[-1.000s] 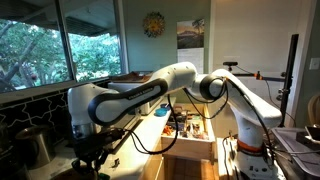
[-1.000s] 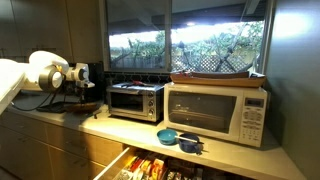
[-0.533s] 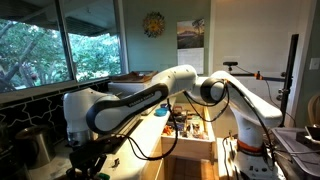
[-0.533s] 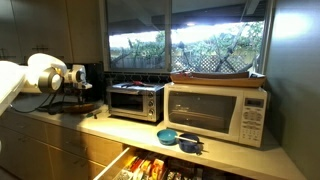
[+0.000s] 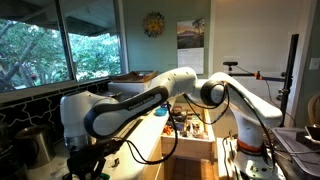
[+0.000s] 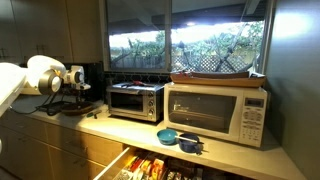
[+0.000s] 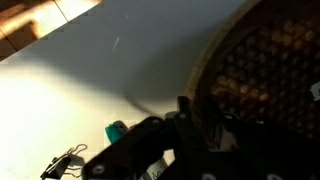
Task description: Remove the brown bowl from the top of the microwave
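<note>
— Checking an exterior view: where's the hand?
— The hand [image 5: 92, 165] hangs low at the near end of the arm [image 5: 150, 95], dark against dark. Can't tell if it's wide or narrow. The open drawer [image 5: 186, 130] is well beyond it, past the arm.
— Next exterior view?
— The hand [image 6: 79, 90] points down at the far end of the tabletop [image 6: 110, 125], just above a dark shallow dish [image 6: 78, 106]. It's too small to read the jaws. The brown tray [image 6: 215, 76] sits on top of the microwave [image 6: 218, 112], well apart from the hand and higher than it. The silver oven [image 6: 135, 100] stands between the hand and the microwave.
— Anything else?
— A small blue bowl [image 6: 168, 136] is on the tabletop in front of the microwave, also well away from the hand. The open drawer is below that.
— Wrist view?
— The hand [image 7: 190, 130] is a dark blur at the bottom edge, so I can't tell its opening. A woven round piece [image 7: 265, 70] lies just beside it. The pale tabletop [image 7: 100, 70] spreads ahead of it. A teal bit [image 7: 117, 130] and a binder clip [image 7: 65, 160] are close by the hand on the other side. No bowl or microwave here.
</note>
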